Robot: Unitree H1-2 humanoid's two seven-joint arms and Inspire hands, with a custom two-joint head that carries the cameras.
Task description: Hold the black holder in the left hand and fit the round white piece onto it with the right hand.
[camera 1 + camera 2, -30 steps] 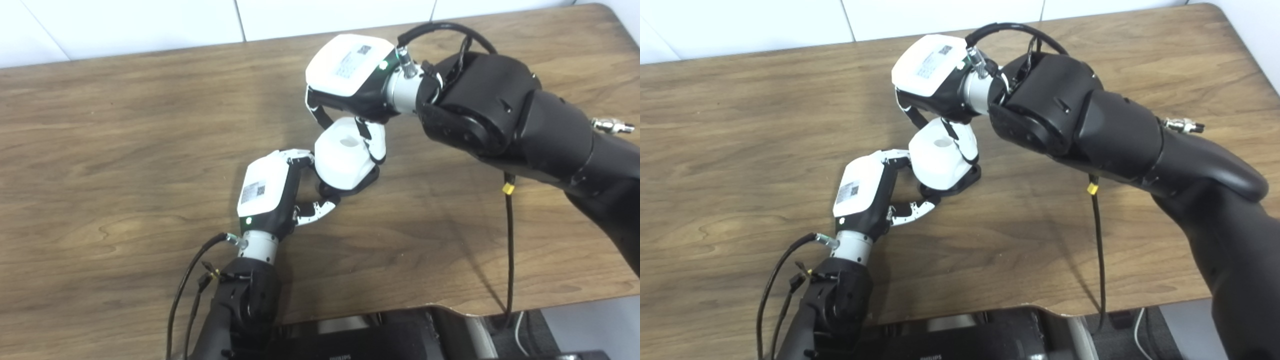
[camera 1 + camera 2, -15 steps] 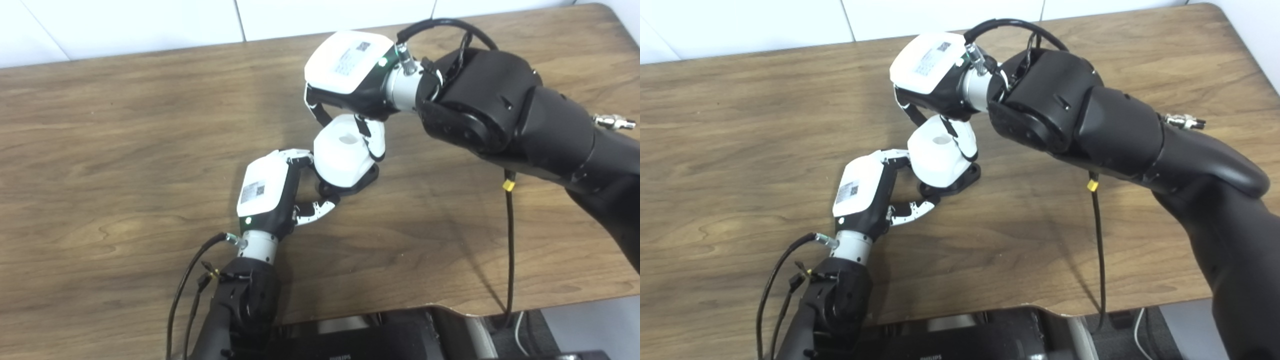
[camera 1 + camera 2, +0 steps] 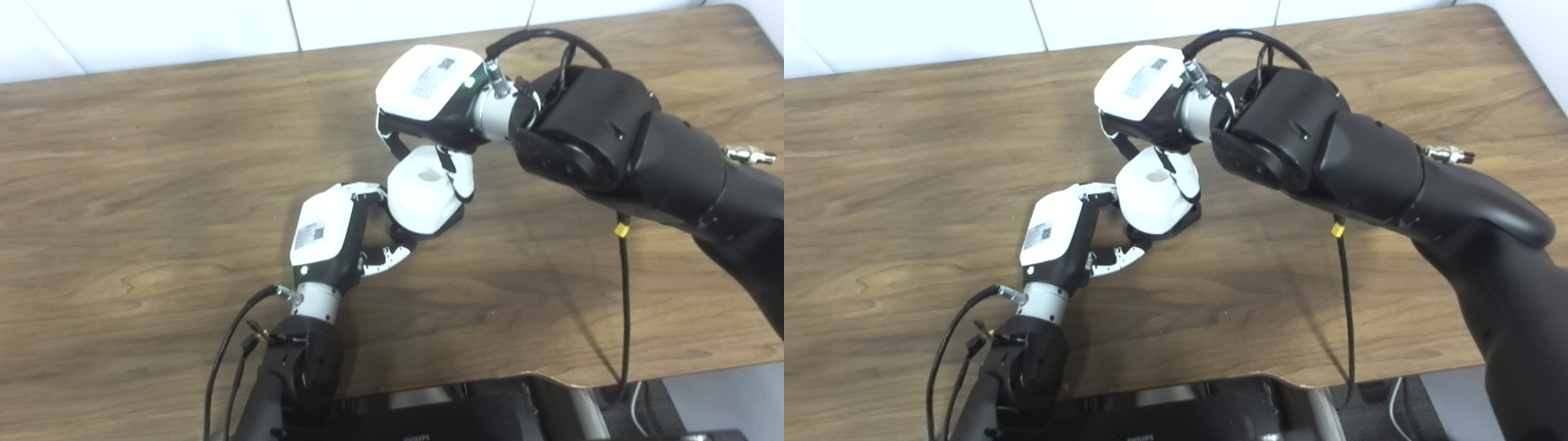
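The round white piece [image 3: 422,196] sits on top of the black holder [image 3: 442,225], which rests on the wooden table [image 3: 153,184] near its middle. Only the holder's dark rim shows under the white piece. My right hand [image 3: 429,92] hangs over the piece, its fingers curled down around it on both sides. My left hand [image 3: 327,236] lies to the left of the holder, with fingers and thumb closed against the holder's left side at its base.
A black cable [image 3: 623,294] hangs from my right forearm down over the table's front edge. A dark device [image 3: 429,416] sits below that edge. A white wall [image 3: 184,24] runs behind the table.
My right hand rose slightly with the white piece half a second ago and has since come back down, so less of the holder's rim shows. The left hand has not moved.
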